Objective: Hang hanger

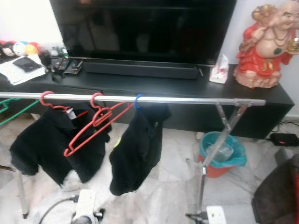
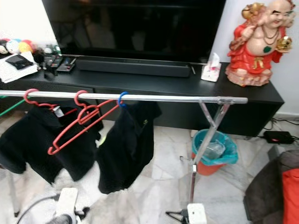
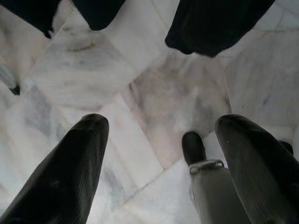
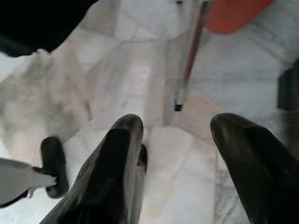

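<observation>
Red hanger [image 1: 91, 126] hooked on the rail [image 1: 187, 100], empty and tilted, sitting between two black shirts: one [image 1: 46, 144] on another red hook toward the rail's left end, one [image 1: 138, 149] on a blue hook just to its right. Probably hung already, judging by the hook over the bar. Left claw [image 3: 159, 168] and right claw [image 4: 175, 163] both open, empty, pointing down at the marble floor [image 3: 177, 93] below the rail, moving.

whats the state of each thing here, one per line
red hanger: empty, hooked on rail, tilted
black shirts: hung
TV: off
bin: lined, open
left gripper: open, empty
right gripper: open, empty
</observation>
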Controlling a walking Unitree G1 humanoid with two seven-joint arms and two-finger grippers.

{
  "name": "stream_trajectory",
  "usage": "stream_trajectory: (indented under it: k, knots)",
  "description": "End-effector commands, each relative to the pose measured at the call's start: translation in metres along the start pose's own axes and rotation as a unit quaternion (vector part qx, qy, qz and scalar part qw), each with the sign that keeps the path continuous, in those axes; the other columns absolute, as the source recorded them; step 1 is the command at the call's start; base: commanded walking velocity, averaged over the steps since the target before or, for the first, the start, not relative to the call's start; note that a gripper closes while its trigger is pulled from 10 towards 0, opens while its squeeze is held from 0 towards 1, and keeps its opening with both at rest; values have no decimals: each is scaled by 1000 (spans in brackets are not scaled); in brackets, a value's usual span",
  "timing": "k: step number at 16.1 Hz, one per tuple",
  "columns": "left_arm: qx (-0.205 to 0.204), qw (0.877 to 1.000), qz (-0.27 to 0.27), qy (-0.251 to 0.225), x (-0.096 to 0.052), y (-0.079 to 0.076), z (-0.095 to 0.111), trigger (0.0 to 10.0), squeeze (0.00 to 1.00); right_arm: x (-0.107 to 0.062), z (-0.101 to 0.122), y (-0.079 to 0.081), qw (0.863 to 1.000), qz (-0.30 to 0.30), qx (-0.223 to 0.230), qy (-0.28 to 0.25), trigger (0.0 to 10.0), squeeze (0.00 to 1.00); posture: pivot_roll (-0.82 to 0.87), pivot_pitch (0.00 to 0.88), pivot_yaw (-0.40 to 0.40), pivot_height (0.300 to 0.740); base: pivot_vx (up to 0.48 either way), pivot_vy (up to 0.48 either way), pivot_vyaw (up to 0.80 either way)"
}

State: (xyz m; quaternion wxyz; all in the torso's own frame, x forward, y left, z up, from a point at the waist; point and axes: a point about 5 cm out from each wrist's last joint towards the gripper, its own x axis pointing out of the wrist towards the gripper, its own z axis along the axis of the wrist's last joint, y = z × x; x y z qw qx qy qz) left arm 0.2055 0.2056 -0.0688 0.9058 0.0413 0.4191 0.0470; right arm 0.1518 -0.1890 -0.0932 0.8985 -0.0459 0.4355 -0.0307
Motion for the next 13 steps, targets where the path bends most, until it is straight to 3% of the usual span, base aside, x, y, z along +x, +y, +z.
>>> stream_trajectory:
  k: [1,6,13]
  knots:
    - [8,1000,2,7,1,3,3,10000,0,1,0,5,1000,0,6,10,10000,0,-131,0,-1,740,0,0,0]
    - [6,999,-3,45,-4,-3,-22,10000,0,0,-3,8,998,-13,56,15,10000,0,-146,0,9,740,0,0,0]
    - [13,998,-3,55,-5,5,-27,10000,0,1,-1,11,997,-14,76,13,10000,0,-175,0,40,740,0,0,0]
